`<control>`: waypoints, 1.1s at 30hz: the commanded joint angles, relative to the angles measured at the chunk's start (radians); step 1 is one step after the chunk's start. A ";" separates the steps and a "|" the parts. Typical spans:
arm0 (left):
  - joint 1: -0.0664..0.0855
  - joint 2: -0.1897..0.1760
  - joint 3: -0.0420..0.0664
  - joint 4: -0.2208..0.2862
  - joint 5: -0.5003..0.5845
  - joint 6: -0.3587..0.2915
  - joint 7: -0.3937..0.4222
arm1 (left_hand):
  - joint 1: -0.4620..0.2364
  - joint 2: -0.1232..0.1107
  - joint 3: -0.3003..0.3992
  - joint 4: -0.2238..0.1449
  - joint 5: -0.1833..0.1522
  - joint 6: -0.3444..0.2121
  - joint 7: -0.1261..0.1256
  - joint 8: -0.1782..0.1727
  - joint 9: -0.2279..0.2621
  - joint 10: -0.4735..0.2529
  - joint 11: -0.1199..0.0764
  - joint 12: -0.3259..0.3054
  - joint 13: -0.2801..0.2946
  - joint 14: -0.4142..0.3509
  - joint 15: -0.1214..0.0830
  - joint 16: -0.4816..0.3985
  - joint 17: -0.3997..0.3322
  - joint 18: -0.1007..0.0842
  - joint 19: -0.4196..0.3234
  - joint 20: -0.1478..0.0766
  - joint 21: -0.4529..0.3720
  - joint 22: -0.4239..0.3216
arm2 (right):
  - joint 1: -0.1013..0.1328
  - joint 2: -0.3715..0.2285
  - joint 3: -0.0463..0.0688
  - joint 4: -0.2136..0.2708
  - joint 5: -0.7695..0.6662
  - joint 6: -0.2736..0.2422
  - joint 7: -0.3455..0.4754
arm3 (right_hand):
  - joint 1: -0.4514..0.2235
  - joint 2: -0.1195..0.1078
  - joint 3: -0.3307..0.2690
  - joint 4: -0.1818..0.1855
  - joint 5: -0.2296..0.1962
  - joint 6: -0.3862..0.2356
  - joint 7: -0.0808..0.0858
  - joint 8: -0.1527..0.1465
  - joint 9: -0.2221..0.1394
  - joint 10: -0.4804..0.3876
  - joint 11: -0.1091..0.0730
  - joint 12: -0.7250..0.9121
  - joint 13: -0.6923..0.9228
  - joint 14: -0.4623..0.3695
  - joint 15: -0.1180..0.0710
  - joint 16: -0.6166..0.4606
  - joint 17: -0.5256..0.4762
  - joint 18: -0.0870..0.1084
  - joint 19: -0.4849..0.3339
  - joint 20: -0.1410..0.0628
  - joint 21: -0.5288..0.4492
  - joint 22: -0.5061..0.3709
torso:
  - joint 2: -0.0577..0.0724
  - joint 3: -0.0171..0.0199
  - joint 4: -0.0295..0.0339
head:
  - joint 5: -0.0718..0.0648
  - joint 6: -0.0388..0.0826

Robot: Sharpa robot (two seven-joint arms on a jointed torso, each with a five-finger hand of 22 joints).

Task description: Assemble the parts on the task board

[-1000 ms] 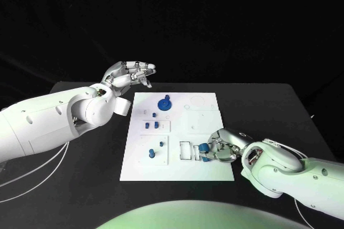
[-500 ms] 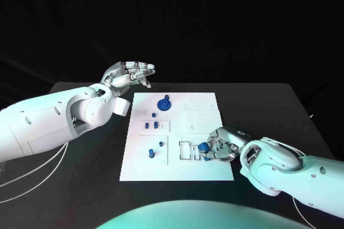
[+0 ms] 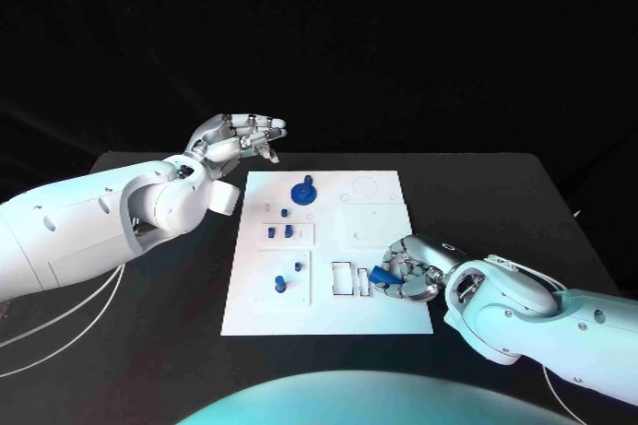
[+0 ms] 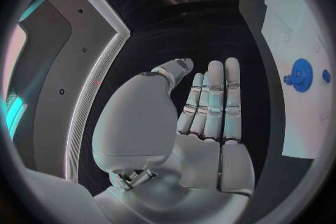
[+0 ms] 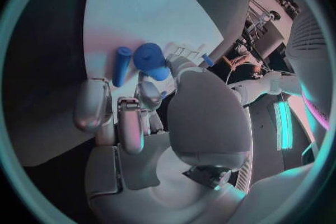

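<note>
The flat white rectangular task board (image 3: 379, 319) lies in the middle of the black table (image 3: 518, 204). The silver many-fingered right hand (image 3: 412, 273) is raised above the board's near right part, fingers curled down around a small blue plastic part (image 3: 382, 277) just beside a shallow rectangular recess (image 3: 348, 279). In the right wrist view that hand (image 5: 140, 112) reaches over the board (image 5: 140, 5), with a short blue cylinder topped by a round cap (image 5: 150, 60) at its fingertips (image 5: 149, 91) and a slim blue peg (image 5: 121, 65) lying alongside. The fingers cover the contact, so I cannot tell whether the part is truly pinched or merely touched.

The silver left hand (image 3: 242, 137) hangs above the table's far left edge, well apart from the board, fingers loosely apart and holding nothing; the left wrist view shows its fingers (image 4: 213, 103) straight and side by side.

Farther up the board sit a blue toothed gear with a knob (image 3: 306, 194), two small blue pegs (image 3: 280, 231) and another blue peg (image 3: 280, 283). Their seating is too small to make out.
</note>
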 commanded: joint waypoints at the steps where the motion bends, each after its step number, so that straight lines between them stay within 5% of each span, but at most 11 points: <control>1: 0.001 0.001 0.001 0.002 0.004 0.019 0.002 | -0.001 0.008 0.000 -0.005 0.002 -0.008 -0.002 0.004 -0.001 -0.008 0.002 0.004 -0.001 -0.005 -0.001 -0.006 -0.001 0.013 -0.002 0.005 -0.004 -0.001 | -0.007 -0.003 -0.006 0.001 0.051 -0.028 -0.019 | 0.018 0.045 0.017 -0.006 0.006 0.032 -0.023 0.011 0.004 0.010 -0.001 0.012 0.008 0.082 -0.006 0.005 0.137 -0.011 0.005 -0.003 0.010 0.060 | 0.000 0.0003 0.0011 | 0.001 0.001; 19: 0.001 0.005 0.001 0.000 0.003 0.021 0.003 | 0.001 0.009 0.001 -0.006 0.003 -0.008 -0.002 0.005 -0.001 -0.010 0.002 0.004 -0.002 -0.006 -0.001 -0.006 -0.002 0.013 -0.002 0.004 -0.004 -0.001 | 0.015 0.002 -0.002 0.038 0.047 -0.161 0.028 | -0.041 0.052 0.039 -0.002 0.009 0.051 -0.032 0.024 0.009 0.044 -0.008 0.057 0.051 0.084 -0.012 0.008 0.147 -0.014 0.010 -0.008 0.021 0.070 | -0.001 -0.0008 0.0018 | -0.003 0.005; 33: 0.001 0.006 0.001 0.000 0.003 0.021 0.003 | 0.002 0.010 0.001 -0.007 0.003 -0.009 -0.002 0.006 -0.001 -0.011 0.003 0.006 -0.002 -0.007 -0.001 -0.006 -0.002 0.013 -0.003 0.005 -0.004 -0.001 | 0.017 0.029 -0.001 0.039 0.063 -0.159 0.041 | -0.048 0.054 0.044 -0.002 0.012 0.053 -0.034 0.025 0.010 0.049 -0.010 0.063 0.058 0.084 -0.014 0.009 0.149 -0.014 0.011 -0.009 0.023 0.071 | 0.000 -0.0015 -0.0001 | 0.000 0.006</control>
